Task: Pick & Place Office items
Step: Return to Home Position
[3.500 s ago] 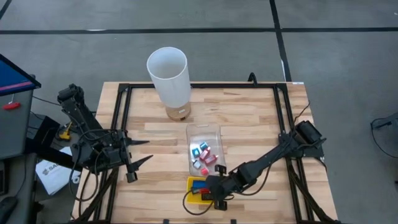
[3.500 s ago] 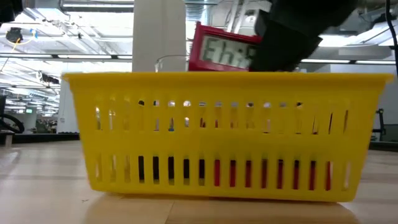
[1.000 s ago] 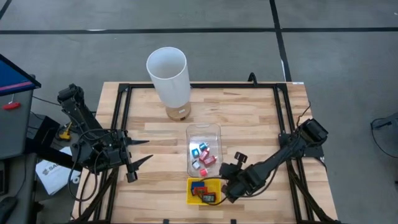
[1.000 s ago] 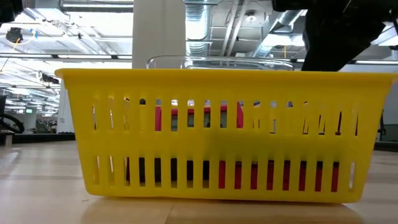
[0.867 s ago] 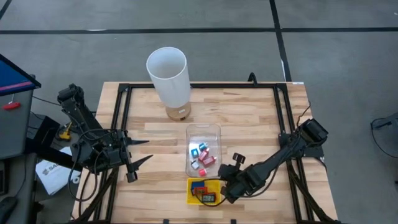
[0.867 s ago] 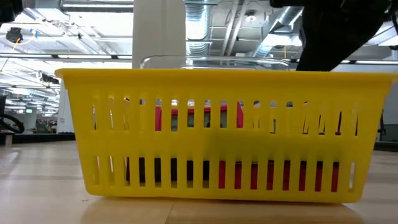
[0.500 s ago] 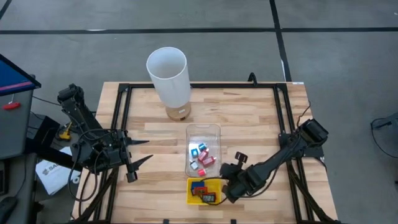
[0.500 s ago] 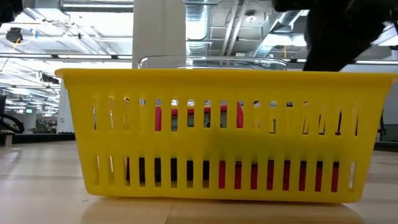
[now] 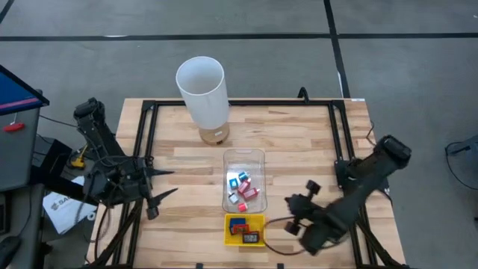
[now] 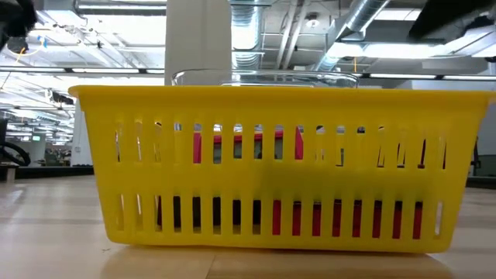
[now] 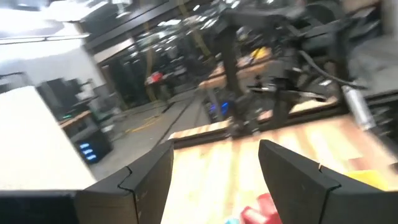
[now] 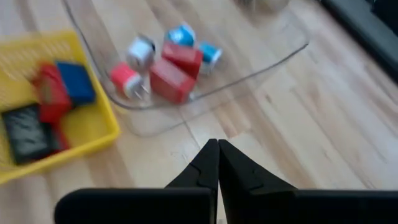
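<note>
The fingers [image 12: 202, 171] of the right gripper [image 12: 217, 146] are pressed together, empty, near the yellow bin [image 9: 227, 230]; the left gripper [image 11: 214, 152] waits agape at the counter's [image 9: 299, 142] left edge. The office items [image 9: 245, 187] lie in that bin and the clear bin [image 9: 244, 155]. Best retreat upward, clear of both rims.

My right gripper [image 12: 217, 146] hangs at the near right, arm bent low, fingers pressed together. My left gripper [image 11: 214, 180] waits at the left, fingers spread.
</note>
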Robot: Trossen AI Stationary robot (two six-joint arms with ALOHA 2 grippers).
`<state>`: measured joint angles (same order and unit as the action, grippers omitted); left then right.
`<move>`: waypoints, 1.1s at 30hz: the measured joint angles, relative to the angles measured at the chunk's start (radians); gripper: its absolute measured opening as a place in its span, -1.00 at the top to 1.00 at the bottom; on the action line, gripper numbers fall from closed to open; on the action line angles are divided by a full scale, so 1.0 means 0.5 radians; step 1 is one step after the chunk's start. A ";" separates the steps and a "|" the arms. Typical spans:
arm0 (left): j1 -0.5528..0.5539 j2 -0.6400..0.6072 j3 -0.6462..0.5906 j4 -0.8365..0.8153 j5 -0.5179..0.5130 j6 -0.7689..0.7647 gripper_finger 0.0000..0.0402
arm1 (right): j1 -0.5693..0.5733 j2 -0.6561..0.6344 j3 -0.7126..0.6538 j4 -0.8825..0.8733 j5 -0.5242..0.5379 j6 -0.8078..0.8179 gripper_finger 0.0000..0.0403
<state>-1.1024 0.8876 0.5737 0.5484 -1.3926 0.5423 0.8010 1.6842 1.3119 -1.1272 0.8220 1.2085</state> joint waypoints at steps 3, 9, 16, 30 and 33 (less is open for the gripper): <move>-0.074 -0.175 -0.137 0.025 0.095 -0.053 -0.16 | 0.141 -0.124 0.001 -0.057 0.147 0.107 1.00; 0.046 -0.639 -0.499 0.019 0.299 -0.197 -0.15 | 0.332 -0.224 -0.041 -0.073 0.392 0.254 1.00; 0.348 -1.271 -0.815 0.003 0.812 -0.214 -0.02 | 0.325 -0.197 -0.058 -0.152 0.424 0.362 1.00; 0.772 -1.773 -0.939 -0.633 1.604 -0.458 0.28 | 0.272 -0.191 -0.058 -0.178 0.454 0.376 1.00; 0.793 -1.774 -0.938 -0.713 1.629 -0.507 0.30 | 0.286 -0.191 -0.058 -0.177 0.454 0.382 1.00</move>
<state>-0.7061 0.0006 0.1047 0.1920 -0.5780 0.2886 0.9442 1.5887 1.2827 -1.2155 1.0491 1.3996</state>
